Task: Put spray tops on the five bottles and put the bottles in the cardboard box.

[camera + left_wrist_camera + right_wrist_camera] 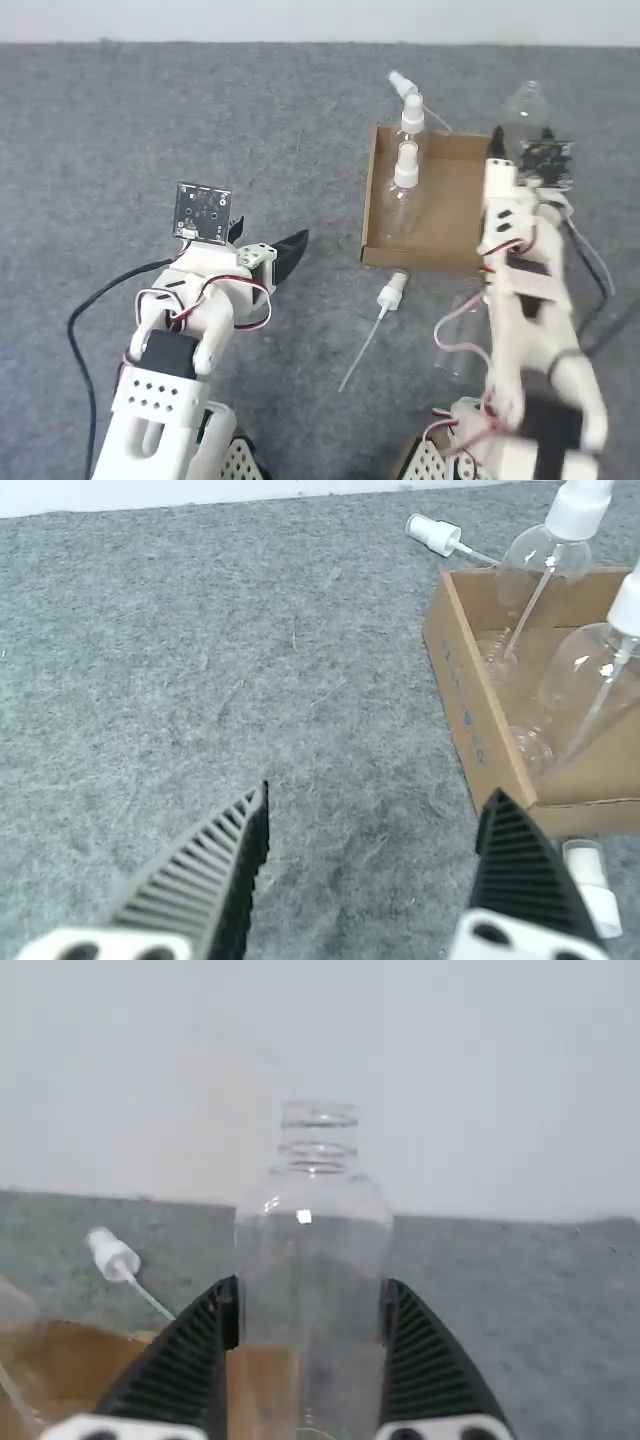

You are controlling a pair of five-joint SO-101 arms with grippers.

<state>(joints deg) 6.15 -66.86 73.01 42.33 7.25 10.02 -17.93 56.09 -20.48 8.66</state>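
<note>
The open cardboard box (445, 205) lies mid-table with two clear bottles in it, both wearing white spray tops (405, 168) (600, 675). My right gripper (310, 1360) is shut on an uncapped clear bottle (312, 1250), held upright past the box's far right corner (525, 100). One loose spray top (390, 293) lies in front of the box, its tube pointing toward me. Another spray top (402, 85) (112, 1253) lies behind the box. My left gripper (375, 870) stands open over bare felt left of the box (470, 710), holding nothing (280, 255).
A further uncapped clear bottle (458, 340) lies on its side beneath my right arm, in front of the box. Grey felt (200, 120) covers the table, with wide free room on the left. A white wall runs along the far edge.
</note>
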